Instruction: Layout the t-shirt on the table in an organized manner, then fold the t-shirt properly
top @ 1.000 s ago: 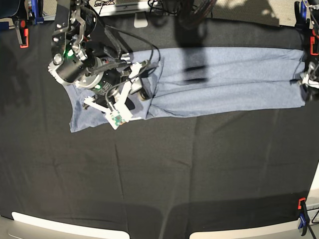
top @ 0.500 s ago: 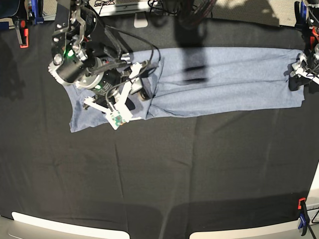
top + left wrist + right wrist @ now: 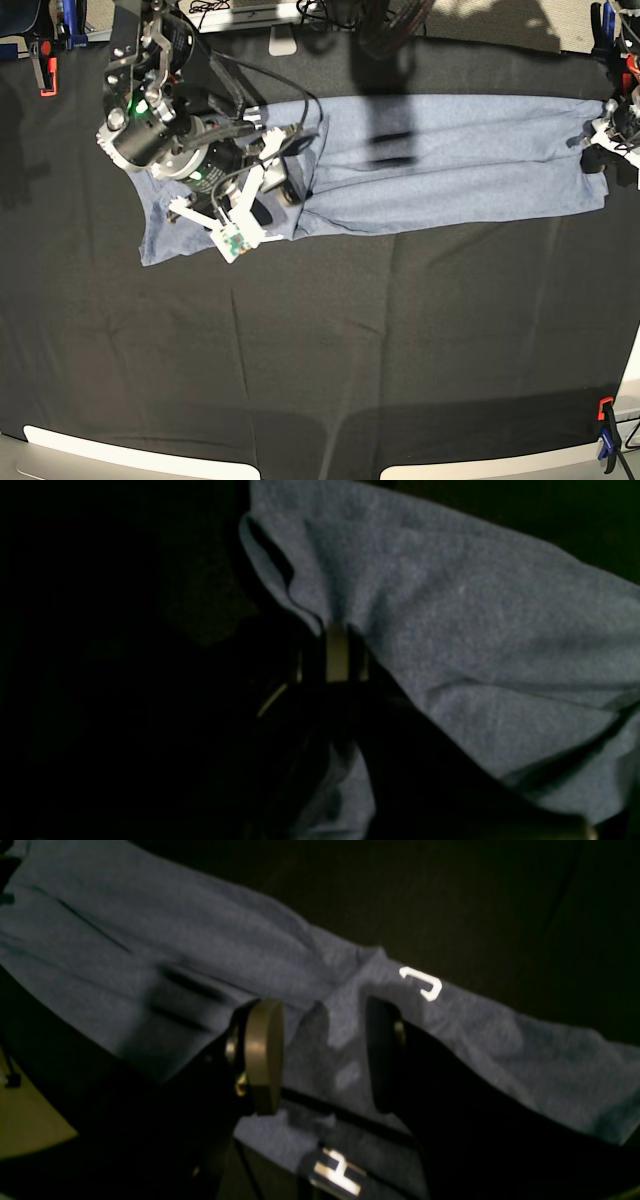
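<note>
- The table (image 3: 320, 350) is a wide spread of black cloth with faint creases, most of its near half bare.
- The t-shirt (image 3: 450, 160), light blue-grey, lies on the far half as one long band from left to right.
- An orange clamp (image 3: 47, 75) grips the far-left edge, and another clamp (image 3: 606, 435) sits at the near-right corner.
</note>
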Controlling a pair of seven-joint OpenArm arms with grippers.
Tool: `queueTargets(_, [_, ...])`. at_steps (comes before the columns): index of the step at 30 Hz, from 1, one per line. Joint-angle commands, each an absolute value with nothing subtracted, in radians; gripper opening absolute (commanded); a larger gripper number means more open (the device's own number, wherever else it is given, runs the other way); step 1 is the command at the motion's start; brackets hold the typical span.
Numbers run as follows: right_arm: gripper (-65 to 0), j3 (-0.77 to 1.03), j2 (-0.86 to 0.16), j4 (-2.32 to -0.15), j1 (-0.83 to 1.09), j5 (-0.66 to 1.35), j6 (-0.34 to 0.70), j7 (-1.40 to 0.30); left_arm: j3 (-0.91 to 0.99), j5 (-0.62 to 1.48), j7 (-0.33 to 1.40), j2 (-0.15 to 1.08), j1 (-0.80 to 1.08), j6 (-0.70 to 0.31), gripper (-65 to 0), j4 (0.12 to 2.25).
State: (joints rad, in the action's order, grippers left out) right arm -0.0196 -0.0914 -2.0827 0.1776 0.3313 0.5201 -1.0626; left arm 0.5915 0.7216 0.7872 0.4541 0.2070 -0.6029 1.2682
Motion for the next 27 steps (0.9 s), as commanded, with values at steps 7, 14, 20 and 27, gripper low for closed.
queueTargets(7, [-38.9,-0.019,-0.092,-2.104,0.149,0.308,0.524,-1.028,0.669,0.677,0.680,0.497,0.202,-0.534,-65.0,1.280])
queueTargets(14, [-38.9,-0.019,-0.092,-2.104,0.133,0.310,0.524,-1.026,0.693,0.654,0.735,0.499,0.202,-0.535,-56.9,1.279])
queueTargets(20, [-38.9,-0.019,-0.092,-2.104,0.133,0.309,0.524,-1.034,0.693,0.625,0.701,0.499,0.202,-0.535,-37.9,1.239])
queueTargets(27, [-38.9,-0.019,-0.092,-2.104,0.133,0.310,0.524,-1.032,0.693,0.721,0.754,0.499,0.202,-0.656,-38.6,1.150])
